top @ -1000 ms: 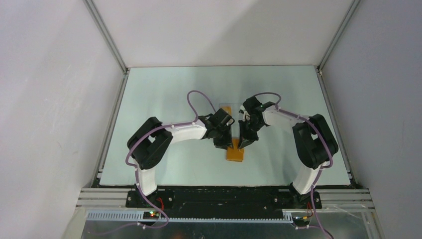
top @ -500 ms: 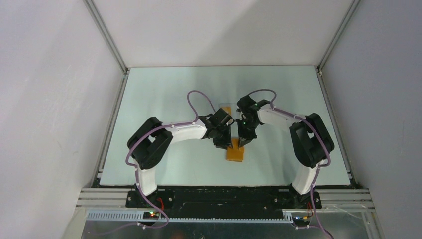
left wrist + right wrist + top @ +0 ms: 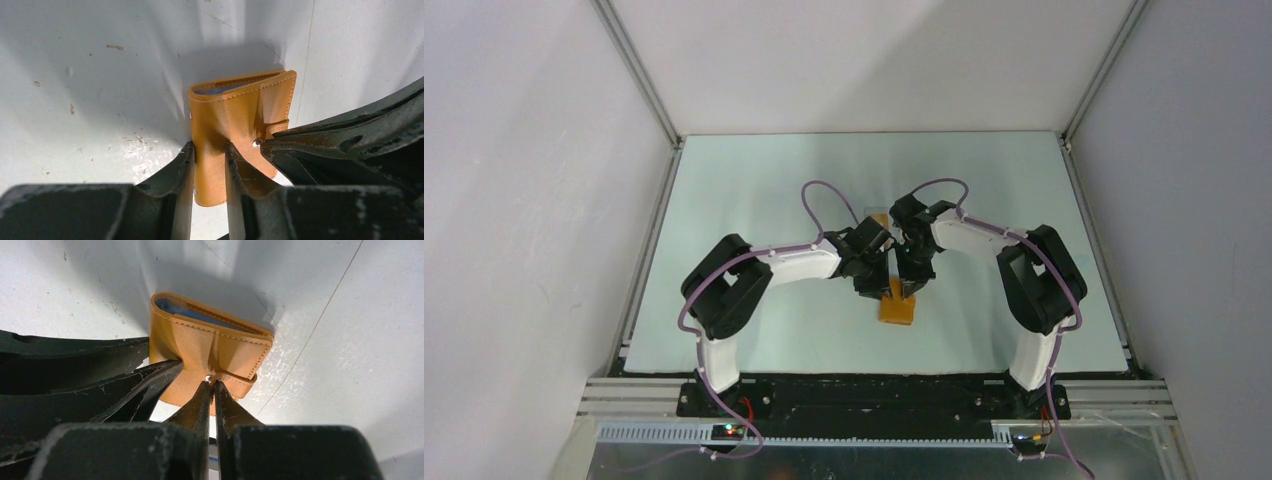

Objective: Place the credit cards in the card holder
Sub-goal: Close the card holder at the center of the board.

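The orange card holder (image 3: 898, 306) lies on the table between both grippers, folded, with its clasp strap (image 3: 240, 380) across the front. A light blue card (image 3: 172, 307) sits inside it, also seen in the left wrist view (image 3: 220, 89). My left gripper (image 3: 210, 160) is shut on the card holder's (image 3: 240, 110) left part, one finger on each side. My right gripper (image 3: 212, 385) is shut, its tips pressed against the clasp snap (image 3: 209, 378) on the card holder (image 3: 200, 347). Other cards are not in view.
A clear plastic rectangle with an orange centre (image 3: 879, 217) lies just behind the grippers. The pale table (image 3: 754, 190) is walled by white panels at left, right and back. The right gripper's fingers (image 3: 320, 140) crowd the left wrist view.
My right arm has shifted left and its gripper has stayed shut at the card holder's clasp. My left arm and the card holder have stayed put.
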`<state>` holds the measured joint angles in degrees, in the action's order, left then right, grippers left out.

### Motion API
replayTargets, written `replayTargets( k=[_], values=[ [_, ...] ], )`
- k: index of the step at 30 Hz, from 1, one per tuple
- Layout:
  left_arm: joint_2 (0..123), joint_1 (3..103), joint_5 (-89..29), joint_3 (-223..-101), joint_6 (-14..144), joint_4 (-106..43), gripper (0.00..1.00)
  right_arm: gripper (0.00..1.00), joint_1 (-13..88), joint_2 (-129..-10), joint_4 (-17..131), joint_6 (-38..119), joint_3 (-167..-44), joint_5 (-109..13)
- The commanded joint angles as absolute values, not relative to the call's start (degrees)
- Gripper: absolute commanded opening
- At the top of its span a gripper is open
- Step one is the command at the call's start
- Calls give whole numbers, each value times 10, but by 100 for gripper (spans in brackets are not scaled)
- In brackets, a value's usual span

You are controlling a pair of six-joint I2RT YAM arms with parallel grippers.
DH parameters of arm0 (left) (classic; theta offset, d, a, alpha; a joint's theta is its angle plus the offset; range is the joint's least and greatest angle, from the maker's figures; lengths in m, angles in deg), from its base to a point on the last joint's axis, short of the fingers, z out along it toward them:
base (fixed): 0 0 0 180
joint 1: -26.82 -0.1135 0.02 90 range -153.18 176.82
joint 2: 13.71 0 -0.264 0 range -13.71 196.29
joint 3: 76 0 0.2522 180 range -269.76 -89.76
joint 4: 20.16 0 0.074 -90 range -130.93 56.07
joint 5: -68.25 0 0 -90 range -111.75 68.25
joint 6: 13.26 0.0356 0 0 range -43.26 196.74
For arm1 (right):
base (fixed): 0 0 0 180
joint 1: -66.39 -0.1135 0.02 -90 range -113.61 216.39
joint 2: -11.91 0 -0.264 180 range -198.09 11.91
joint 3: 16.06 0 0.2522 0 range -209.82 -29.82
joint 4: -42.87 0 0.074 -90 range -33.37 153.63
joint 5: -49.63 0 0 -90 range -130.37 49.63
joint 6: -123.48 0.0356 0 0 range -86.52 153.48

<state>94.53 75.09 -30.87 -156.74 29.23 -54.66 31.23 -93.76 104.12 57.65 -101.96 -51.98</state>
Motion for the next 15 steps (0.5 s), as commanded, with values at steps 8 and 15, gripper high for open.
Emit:
replayTargets(
  k=[8,15],
  values=[
    [973,760,-290,-1572,309,-556,22,22,315,-936,1031,582,-1040,-531],
    [974,760,-289,-1572,309,-556,22,24,318,-926,1034,583,-1040,-540]
  ],
)
